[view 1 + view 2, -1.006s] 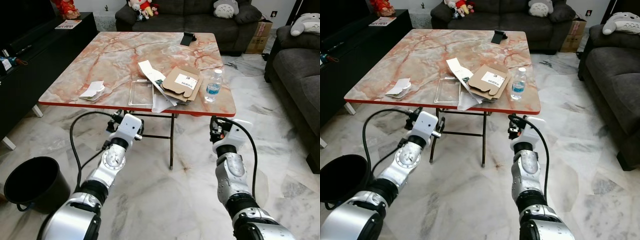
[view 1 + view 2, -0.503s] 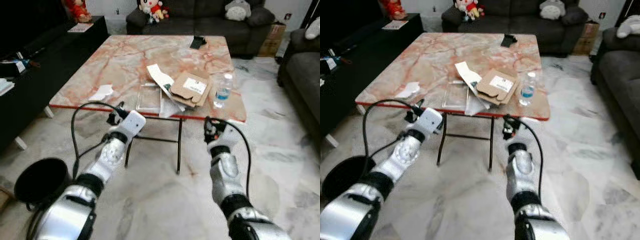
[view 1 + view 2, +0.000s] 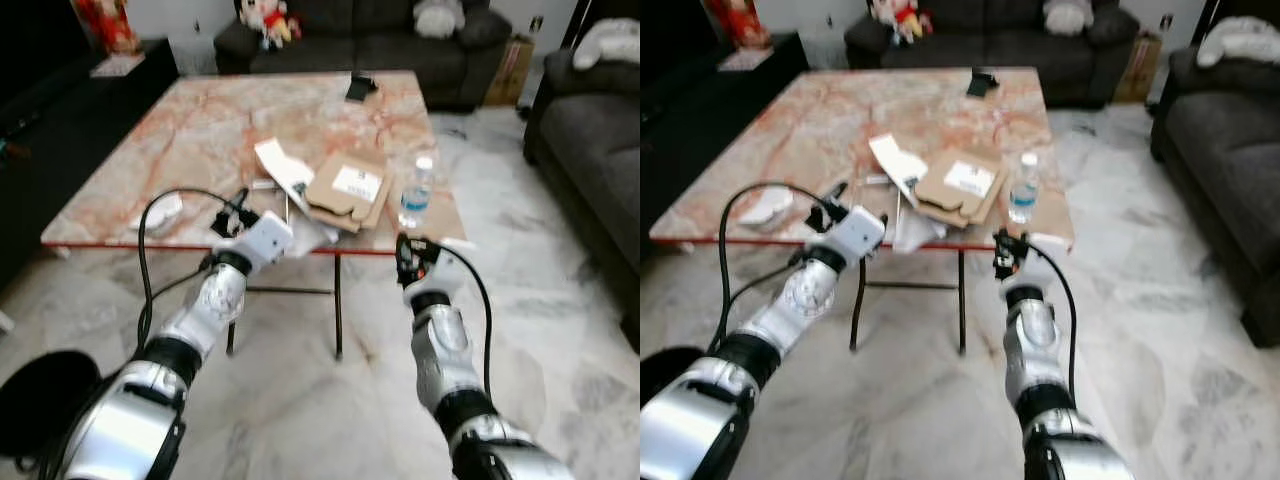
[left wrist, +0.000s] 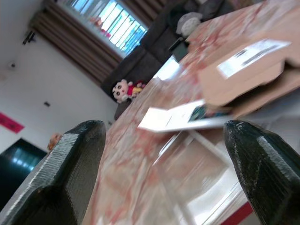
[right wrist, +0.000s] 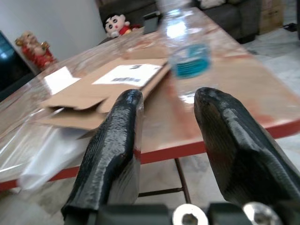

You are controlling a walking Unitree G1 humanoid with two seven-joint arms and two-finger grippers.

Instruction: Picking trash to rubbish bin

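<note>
Both grippers (left (image 3: 233,213), right (image 3: 408,262)) hover spread at the table (image 3: 90,232) edge.

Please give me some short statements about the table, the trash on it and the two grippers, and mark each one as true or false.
1. The water bottle stands upright near the table edge. True.
2. The left gripper is shut on the cardboard. False: its fingers are wide apart and hold nothing; the flattened cardboard box lies on the table.
3. The right gripper is open, facing the bottle. True.
4. The crumpled white paper lies on the floor. False: it is on the table, near the edge on the robot's left.
5. The black bin stands on the table. False: it is on the floor at the robot's left.
</note>
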